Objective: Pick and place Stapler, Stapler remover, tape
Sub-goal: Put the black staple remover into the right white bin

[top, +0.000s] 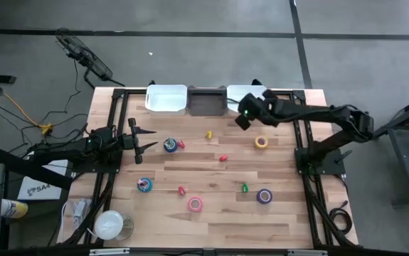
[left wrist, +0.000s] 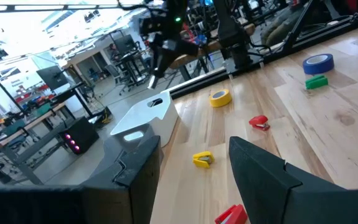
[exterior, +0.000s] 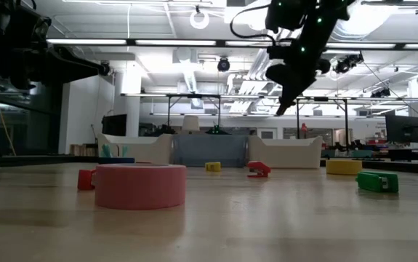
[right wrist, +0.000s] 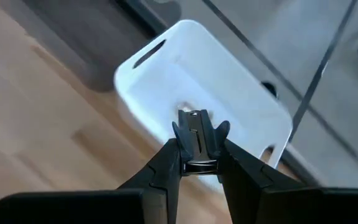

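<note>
My right gripper [top: 245,117] hangs in the air at the far right, over the near edge of a white bin [right wrist: 222,81], shut on a small black stapler remover [right wrist: 195,132] with a shiny metal strip. Rolls of tape lie flat on the wooden table: blue [top: 170,145], yellow [top: 261,141], teal [top: 144,185], pink [top: 195,205] and purple [top: 264,196]. Small red [top: 223,158], yellow [top: 208,134] and green [top: 245,188] pieces lie among them; which is the stapler I cannot tell. My left gripper [top: 147,139] waits open at the left, pointing level. My right gripper pinches the stapler remover's lower end [right wrist: 197,160] between its two fingers, one on each side. The fingers slant down toward the bin. The stapler remover sticks out past the fingertips, lifted clear of the table and the bin.
Three bins stand in a row at the far edge: white [top: 166,99], grey [top: 207,100], white [top: 241,93]. A clear cup [top: 110,224] stands on the table's near left corner. Bare wood lies along the near edge.
</note>
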Robot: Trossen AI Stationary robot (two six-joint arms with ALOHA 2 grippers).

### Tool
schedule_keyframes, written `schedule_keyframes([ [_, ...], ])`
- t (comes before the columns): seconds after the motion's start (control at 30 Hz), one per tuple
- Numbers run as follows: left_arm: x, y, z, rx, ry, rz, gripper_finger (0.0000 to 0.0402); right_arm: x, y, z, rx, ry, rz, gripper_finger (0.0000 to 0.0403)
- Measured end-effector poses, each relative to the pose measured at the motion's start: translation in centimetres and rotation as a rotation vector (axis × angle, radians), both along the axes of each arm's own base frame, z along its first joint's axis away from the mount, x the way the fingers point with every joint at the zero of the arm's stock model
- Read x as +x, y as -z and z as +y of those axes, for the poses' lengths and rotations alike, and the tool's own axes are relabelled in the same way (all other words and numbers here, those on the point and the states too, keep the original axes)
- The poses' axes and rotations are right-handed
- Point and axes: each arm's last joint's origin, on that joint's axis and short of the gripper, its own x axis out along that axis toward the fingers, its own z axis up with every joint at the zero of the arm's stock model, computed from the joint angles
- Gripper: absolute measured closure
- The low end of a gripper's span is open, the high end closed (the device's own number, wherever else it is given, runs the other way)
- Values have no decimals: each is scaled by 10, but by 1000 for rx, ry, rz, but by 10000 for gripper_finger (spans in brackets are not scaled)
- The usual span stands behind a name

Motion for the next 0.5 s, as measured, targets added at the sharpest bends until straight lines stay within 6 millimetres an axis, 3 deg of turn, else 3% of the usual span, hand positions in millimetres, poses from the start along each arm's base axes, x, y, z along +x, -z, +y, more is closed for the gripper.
schedule_keyframes([
  [0.33, 0, 0, 0, 0, 0, 0, 215, -19, 7, -57, 89, -224, 144, 316],
  [0.5, 0, 0, 0, 0, 1, 0, 215, -25, 24, -83, 142, -192, 168, 315],
])
